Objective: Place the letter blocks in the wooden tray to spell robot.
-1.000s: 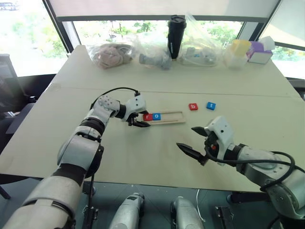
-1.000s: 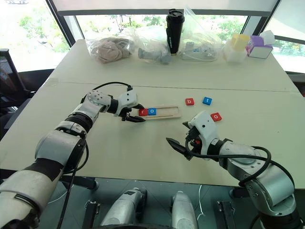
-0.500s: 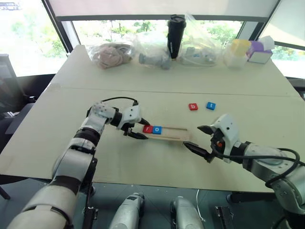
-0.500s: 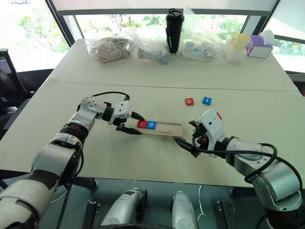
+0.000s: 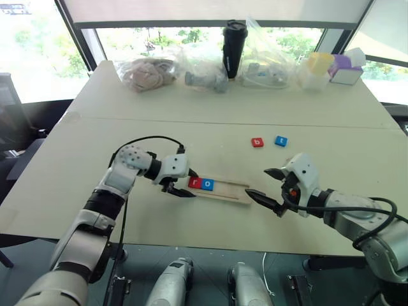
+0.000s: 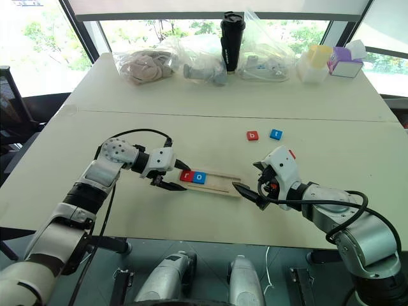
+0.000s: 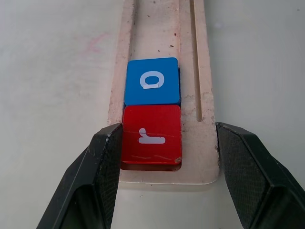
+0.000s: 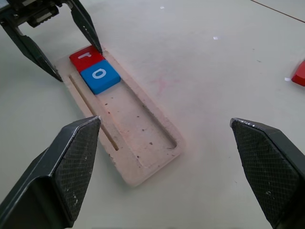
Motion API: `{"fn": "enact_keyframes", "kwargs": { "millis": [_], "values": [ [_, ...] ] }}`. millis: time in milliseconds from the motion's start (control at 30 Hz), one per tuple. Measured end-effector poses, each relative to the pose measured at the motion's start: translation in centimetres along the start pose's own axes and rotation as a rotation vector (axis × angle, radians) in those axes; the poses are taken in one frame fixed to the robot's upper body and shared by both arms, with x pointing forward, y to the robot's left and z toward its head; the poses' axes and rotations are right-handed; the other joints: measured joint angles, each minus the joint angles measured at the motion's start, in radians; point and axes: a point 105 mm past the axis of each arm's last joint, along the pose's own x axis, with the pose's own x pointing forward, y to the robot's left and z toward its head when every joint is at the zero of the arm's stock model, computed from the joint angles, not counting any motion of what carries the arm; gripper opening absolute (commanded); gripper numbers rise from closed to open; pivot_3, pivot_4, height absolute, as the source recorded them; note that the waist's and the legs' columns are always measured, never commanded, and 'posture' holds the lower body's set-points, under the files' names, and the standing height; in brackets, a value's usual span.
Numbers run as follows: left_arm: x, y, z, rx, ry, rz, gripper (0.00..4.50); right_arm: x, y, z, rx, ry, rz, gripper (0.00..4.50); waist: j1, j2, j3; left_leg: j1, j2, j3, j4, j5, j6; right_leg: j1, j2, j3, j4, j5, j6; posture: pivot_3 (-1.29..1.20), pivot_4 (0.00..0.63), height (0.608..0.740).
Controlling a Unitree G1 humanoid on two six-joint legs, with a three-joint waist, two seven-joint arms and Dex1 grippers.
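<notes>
The wooden tray (image 5: 231, 191) lies slanted on the near table. A red letter block "r" (image 7: 151, 135) and a blue "o" (image 7: 152, 81) sit at its left end. My left gripper (image 5: 193, 184) is shut on that end of the tray, one finger on each long side. Just off the tray's right end, my right gripper (image 5: 257, 182) stands open and holds nothing. A red "b" block (image 5: 257, 142) and a blue "t" block (image 5: 280, 141) lie farther back on the table. Another red block (image 6: 291, 153) peeks out behind my right hand.
The far table carries clear plastic bags (image 5: 150, 73), a black tumbler (image 5: 234, 48), a yellow container (image 5: 319, 67) and a purple tissue box (image 5: 347, 70). A seam (image 5: 229, 123) joins the two tables. The near table edge runs just under both hands.
My left gripper has drawn the tray, with "r" and "o" in it, toward me. The tray now lies slanted, its right end close to my open right gripper.
</notes>
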Motion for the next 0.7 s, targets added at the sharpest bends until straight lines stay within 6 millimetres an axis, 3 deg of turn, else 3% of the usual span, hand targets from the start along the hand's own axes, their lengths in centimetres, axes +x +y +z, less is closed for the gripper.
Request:
{"fn": "enact_keyframes", "kwargs": {
  "millis": [300,433,700],
  "values": [
    [0.0,-0.4,0.1,-0.022,0.033,0.021,2.47,0.6,0.1,-0.4,0.017,-0.009,-0.004,4.5,0.003,0.0,0.0,0.0,0.0,0.0,0.0,0.0,0.0,0.0,0.0,0.0,0.0,0.0,0.0,0.0,0.15,0.74],
    [-0.1,-0.5,0.1,-0.046,0.038,0.022,4.32,0.7,-0.1,-0.7,0.025,0.001,-0.013,4.5,0.003,0.0,0.0,0.0,0.0,0.0,0.0,0.0,0.0,0.0,0.0,0.0,0.0,0.0,0.0,0.0,0.15,0.74],
    [-0.1,-0.5,0.4,-0.086,0.026,0.042,4.46,1.2,-1.1,-0.1,0.019,-0.034,-0.062,4.5,0.003,0.001,0.0,0.0,0.0,0.0,0.0,0.0,0.0,0.0,0.0,0.001,0.0,0.0,0.0,0.0,0.15,0.74]
  ]
}}
